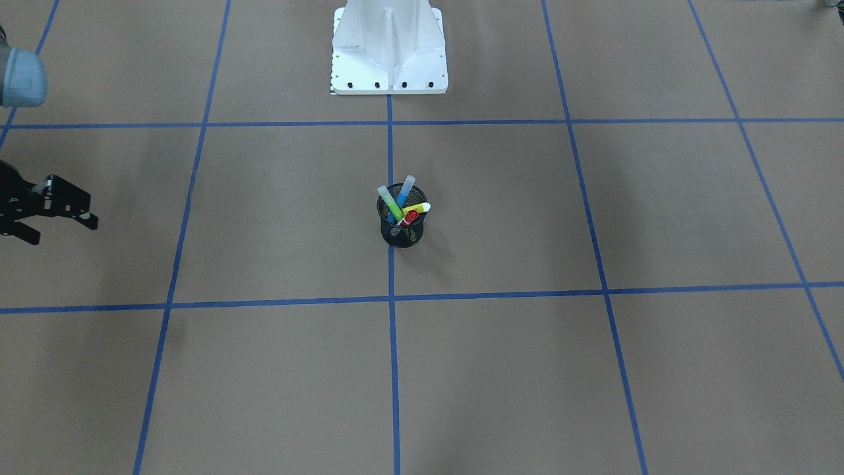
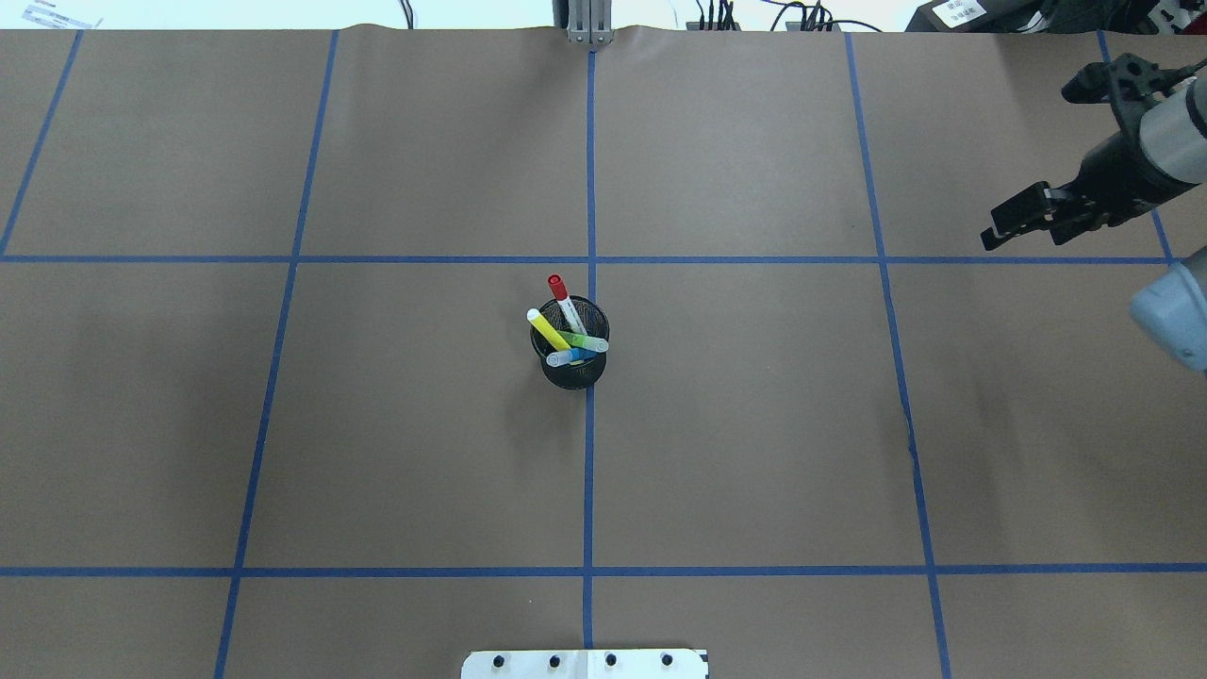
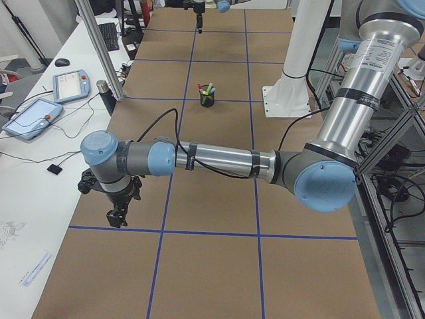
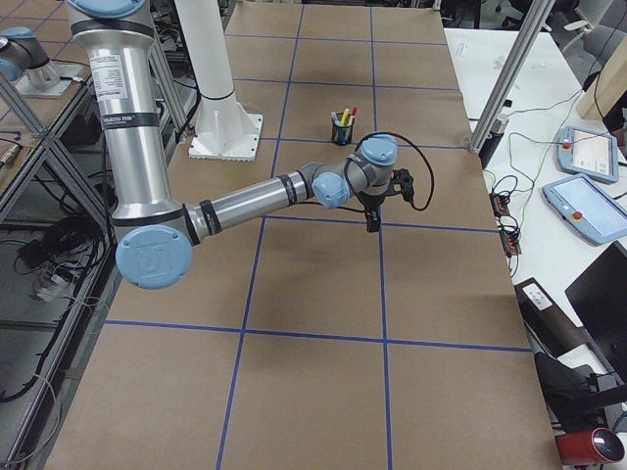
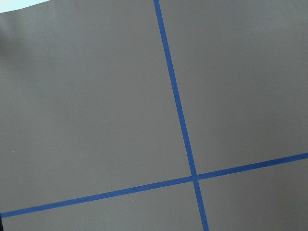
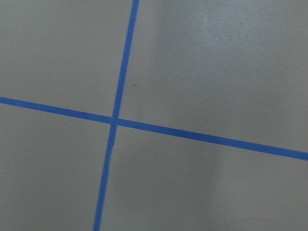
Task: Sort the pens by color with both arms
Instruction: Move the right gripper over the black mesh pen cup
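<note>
Four slim marker pens [image 2: 569, 335] (blue, green, yellow, red-capped white) lean crossed inside the black mesh cup [image 2: 571, 373]. My right gripper [image 1: 64, 230] hangs spread and empty, well apart from that cup. My left gripper [image 3: 117, 216] is also far off, and I cannot tell its state. Lifting one tangled pen could drag the others out or topple the cup.

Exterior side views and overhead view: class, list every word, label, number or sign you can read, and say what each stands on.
Nothing can be read with certainty.
White sticker on the right arm: print too small.
Matching sticker on the left arm: print too small.
White label beyond the table: blurred.
Pens and black mesh cup: no lettering visible.
</note>
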Action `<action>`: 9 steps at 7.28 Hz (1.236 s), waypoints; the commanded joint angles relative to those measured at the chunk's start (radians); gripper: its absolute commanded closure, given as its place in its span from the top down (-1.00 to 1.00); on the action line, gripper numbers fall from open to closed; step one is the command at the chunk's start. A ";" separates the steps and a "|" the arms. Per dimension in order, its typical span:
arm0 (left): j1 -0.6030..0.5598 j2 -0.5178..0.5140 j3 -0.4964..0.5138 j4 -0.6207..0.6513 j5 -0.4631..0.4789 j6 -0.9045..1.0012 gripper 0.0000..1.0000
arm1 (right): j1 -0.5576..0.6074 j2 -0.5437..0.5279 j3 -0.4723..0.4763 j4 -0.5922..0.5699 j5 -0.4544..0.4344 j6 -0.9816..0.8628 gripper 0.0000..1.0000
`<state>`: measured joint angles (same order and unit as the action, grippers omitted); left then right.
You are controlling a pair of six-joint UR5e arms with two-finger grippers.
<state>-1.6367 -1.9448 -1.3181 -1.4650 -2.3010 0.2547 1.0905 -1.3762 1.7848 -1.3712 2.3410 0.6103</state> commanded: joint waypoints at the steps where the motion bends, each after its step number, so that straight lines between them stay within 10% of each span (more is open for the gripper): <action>1: 0.000 0.001 -0.010 0.000 0.000 0.000 1.00 | -0.104 0.115 0.049 -0.114 -0.070 0.094 1.00; 9: 0.000 0.024 -0.052 -0.006 0.000 0.002 1.00 | -0.438 0.426 0.102 -0.374 -0.351 0.477 0.99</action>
<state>-1.6368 -1.9227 -1.3674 -1.4695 -2.3010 0.2561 0.6909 -1.0019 1.8915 -1.7116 2.0224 1.0502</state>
